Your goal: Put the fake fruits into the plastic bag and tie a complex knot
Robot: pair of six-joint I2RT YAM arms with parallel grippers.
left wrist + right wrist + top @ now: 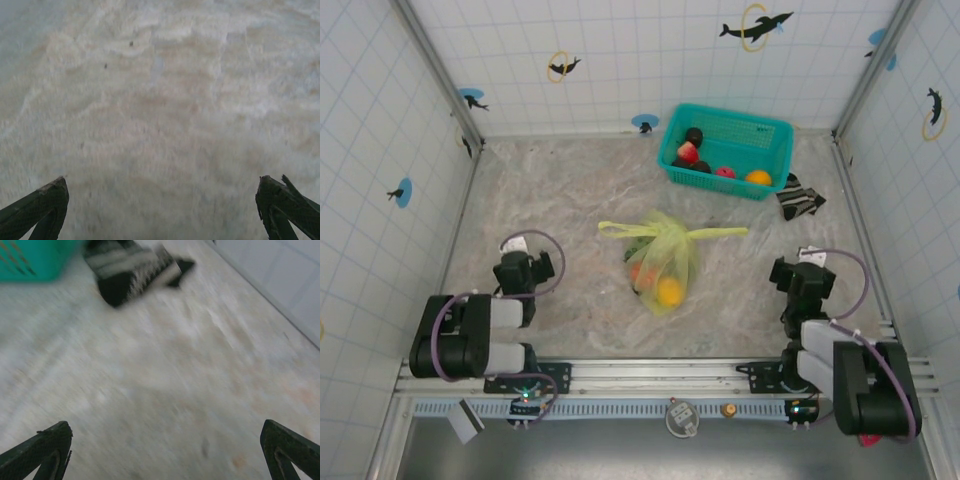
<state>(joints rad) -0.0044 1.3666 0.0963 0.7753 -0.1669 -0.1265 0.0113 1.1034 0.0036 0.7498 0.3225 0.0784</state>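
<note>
- Near the middle of the worktop (550, 190) lies the plastic bag (664, 262), thin, crinkled and see-through yellow-green, bulging toward the near edge.
- At its far end the handles are bunched into the knot (671, 232), with two thin strap ends trailing out flat, one to the left and one to the right.
- Through the film show some of the fake fruits (669, 291): a bright orange-yellow one nearest the arms, an orange-red one beside it, and something green higher up.
- More fruits sit in the teal mesh basket (740, 122) at the back right: some dark brown ones, two red ones and an orange one.
- Just right of the basket lies a black-and-white striped cloth (801, 198), blurred in the right wrist view (131, 269).
- Left gripper (162, 186) hangs over bare marbled surface, well apart from the bag, jaws spread wide and holding nothing.
- Right gripper (165, 428) is likewise spread wide and empty, over bare worktop to the bag's right.
</note>
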